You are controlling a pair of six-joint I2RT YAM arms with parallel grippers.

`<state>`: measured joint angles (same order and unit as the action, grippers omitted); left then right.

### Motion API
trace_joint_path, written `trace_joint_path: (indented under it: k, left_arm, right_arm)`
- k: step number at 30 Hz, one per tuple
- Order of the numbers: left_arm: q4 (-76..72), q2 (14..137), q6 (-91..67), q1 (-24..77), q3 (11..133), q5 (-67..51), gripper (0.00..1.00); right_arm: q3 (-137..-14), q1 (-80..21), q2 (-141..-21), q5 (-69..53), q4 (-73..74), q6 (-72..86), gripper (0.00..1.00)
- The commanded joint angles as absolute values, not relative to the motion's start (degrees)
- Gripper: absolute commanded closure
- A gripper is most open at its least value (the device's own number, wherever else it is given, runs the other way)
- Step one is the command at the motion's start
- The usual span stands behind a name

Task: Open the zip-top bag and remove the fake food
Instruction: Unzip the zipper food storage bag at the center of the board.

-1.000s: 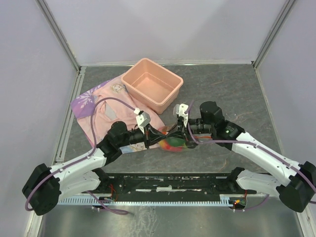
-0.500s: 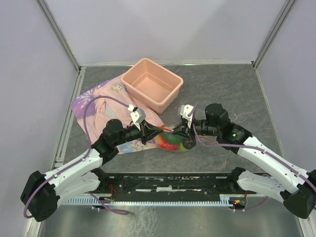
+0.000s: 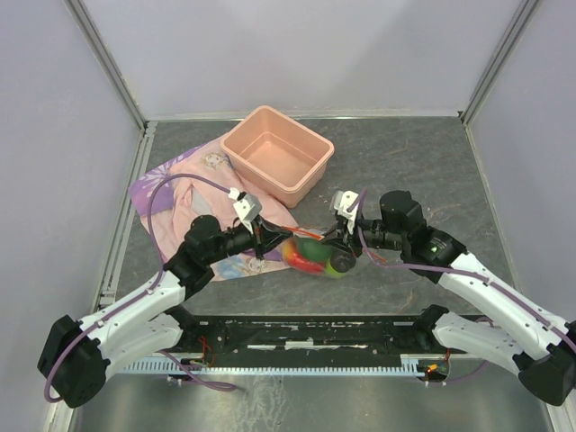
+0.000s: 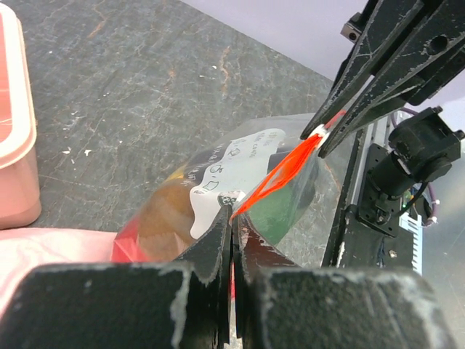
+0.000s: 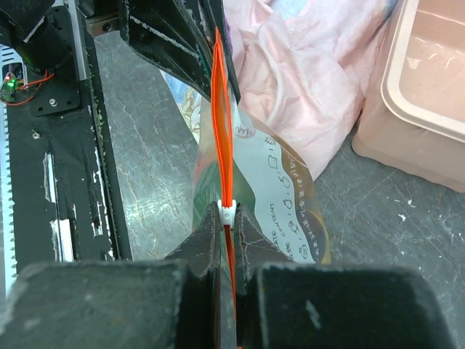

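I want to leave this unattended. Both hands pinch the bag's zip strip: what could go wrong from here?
The left hand pinches just the thin end of the strip, which is stretched taut; it may slip free under further pull. The right hand grips at the small white slider; it might slip off, leaving the bag shut. If the bag opens mid-pull, the food could tumble out.

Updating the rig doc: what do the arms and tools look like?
The left arm and right arm match: white link shells, black joints, a purple cable trailing along each. The left tool and right tool: black, two tapered fingers with scuffed edges, white bracket on top.
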<state>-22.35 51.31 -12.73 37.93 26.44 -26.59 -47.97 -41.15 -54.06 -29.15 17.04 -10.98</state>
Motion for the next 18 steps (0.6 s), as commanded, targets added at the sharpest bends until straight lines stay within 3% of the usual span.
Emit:
trace_joint_path:
  k: [1, 18]
  left_arm:
    - [-21.8, 50.1, -10.6, 36.4, 28.3, -22.6, 0.97]
    - [-21.4, 48.9, -13.2, 32.4, 27.3, -17.2, 0.97]
  right_arm:
    - [-48.1, -40.2, -51.8, -28.3, 17.0, -10.5, 0.98]
    - [-47.9, -37.3, -51.1, -28.2, 18.4, -9.1, 0.99]
